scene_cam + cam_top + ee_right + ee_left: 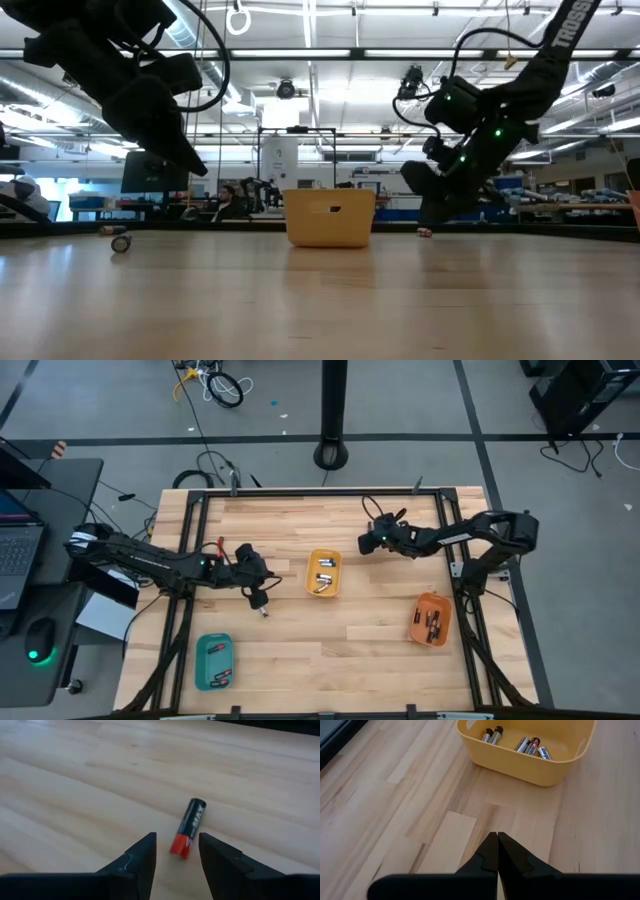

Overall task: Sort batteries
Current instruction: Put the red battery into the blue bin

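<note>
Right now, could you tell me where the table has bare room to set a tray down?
Bare wood runs between the teal tray and orange tray, below the yellow tray. It is crowded beside the yellow tray, with the left gripper and right gripper flanking it.

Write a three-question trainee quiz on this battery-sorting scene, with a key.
1. True or false: the left gripper is shut and empty.
2. The loose battery lying on the table in front of the open right gripper has an end of which colour? A red, B green, C blue.
3. How many batteries lie in the yellow tray, going by the left wrist view?

Key: 1 true; 2 A; 3 five.
</note>
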Controlling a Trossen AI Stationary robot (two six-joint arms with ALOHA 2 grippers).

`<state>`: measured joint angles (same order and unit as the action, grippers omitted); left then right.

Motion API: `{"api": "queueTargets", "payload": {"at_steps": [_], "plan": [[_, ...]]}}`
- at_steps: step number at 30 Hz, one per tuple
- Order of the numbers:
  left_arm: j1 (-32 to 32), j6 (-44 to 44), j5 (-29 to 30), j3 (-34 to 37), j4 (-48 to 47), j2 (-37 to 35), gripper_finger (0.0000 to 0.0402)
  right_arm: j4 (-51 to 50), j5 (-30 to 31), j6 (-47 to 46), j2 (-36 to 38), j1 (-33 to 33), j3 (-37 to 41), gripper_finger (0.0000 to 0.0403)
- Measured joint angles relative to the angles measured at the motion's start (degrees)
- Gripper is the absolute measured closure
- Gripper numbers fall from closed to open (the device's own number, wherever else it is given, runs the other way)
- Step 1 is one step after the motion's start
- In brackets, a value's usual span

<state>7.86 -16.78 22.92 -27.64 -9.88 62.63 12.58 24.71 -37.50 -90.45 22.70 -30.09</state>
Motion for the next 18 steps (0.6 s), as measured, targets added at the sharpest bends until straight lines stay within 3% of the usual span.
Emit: {"api": "queueTargets", "payload": {"at_steps": [8,18], "plan": [[0.0,0.0,0.02,0.0,-0.23,0.0,0.0394,2.14,2.36,-0.34,-5.8,0.7,-0.17,0.0256],[0.0,-1.51,0.04,0.0,0.28,-0.02,0.0394,1.96,2.11,3.85,-5.89,0.83,-0.21,0.0339]]}}
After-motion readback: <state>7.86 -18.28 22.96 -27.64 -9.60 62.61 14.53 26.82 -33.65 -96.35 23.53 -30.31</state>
